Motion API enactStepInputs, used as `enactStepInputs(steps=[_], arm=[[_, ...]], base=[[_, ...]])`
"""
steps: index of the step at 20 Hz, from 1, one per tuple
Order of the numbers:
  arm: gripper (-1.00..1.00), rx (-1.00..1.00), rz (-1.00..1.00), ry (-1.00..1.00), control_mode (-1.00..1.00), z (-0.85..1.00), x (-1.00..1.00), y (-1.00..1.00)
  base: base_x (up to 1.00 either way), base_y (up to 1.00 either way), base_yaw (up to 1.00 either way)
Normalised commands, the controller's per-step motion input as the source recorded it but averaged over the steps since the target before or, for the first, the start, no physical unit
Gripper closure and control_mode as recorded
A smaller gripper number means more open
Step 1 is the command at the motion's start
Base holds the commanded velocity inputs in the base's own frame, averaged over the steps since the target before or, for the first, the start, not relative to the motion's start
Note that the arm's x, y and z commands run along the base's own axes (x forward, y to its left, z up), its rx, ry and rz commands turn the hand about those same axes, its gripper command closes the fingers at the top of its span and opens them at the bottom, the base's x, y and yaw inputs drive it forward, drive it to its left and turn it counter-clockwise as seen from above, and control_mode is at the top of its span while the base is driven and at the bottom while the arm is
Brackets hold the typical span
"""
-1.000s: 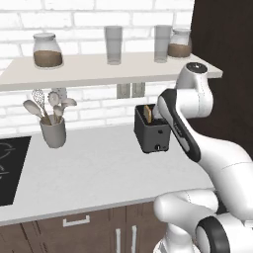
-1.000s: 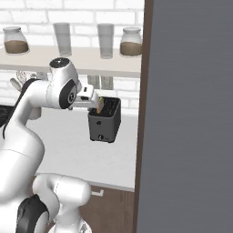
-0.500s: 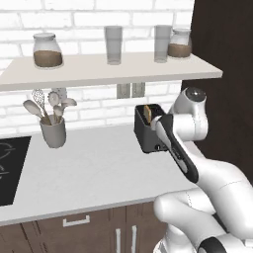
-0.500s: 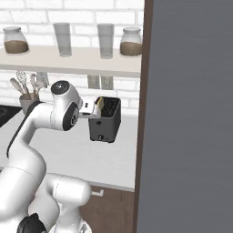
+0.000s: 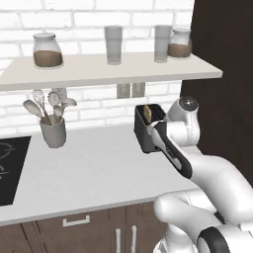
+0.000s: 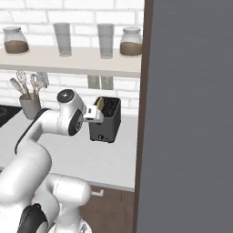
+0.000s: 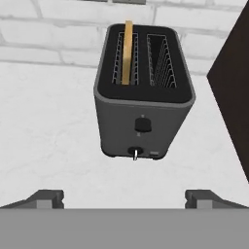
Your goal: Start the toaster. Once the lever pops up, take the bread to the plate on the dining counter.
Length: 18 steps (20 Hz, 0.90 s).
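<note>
Item: toaster (image 7: 144, 92), black, two slots, dark grey front face with a round knob and a small lever above it on that face. It stands at the back right corner of the white worktop (image 5: 94, 168), near the brick wall and just beside the dark tall cabinet (image 5: 222, 74). The front face is turned toward the arm, which suits a straight approach to the lever.

Item: bread (image 7: 128, 51), one slice, standing upright on edge in the left slot as the hand view shows it, its crust rising above the top. The other slot is vacant.

Item: gripper (image 7: 124, 198), jaws spread wide and holding nothing, finger tips well apart, poised in front of the toaster's face and not touching it. Judged: it is lined up to press the lever; toasting looks not yet started.

Item: grey utensil cup (image 5: 53, 132), toward the worktop's back left, well apart from the toaster.
</note>
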Motion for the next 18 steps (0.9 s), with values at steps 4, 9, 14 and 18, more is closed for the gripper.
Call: enactStepInputs(steps=[4, 9, 14, 18], arm=[[-1.00, 0.01, 0.00, 0.06, -1.00, -0.20, 0.29, 0.00], [-1.00, 0.02, 0.00, 0.03, -1.00, -0.18, 0.22, 0.00], [-1.00, 0.04, 0.00, 0.02, -1.00, -0.15, 0.18, 0.07], [-1.00, 0.02, 0.00, 0.03, -1.00, -0.21, 0.21, 0.19]], base=[[0.00, 0.00, 0.00], [0.00, 0.00, 0.00], [0.00, 0.00, 0.00], [0.00, 0.00, 0.00]])
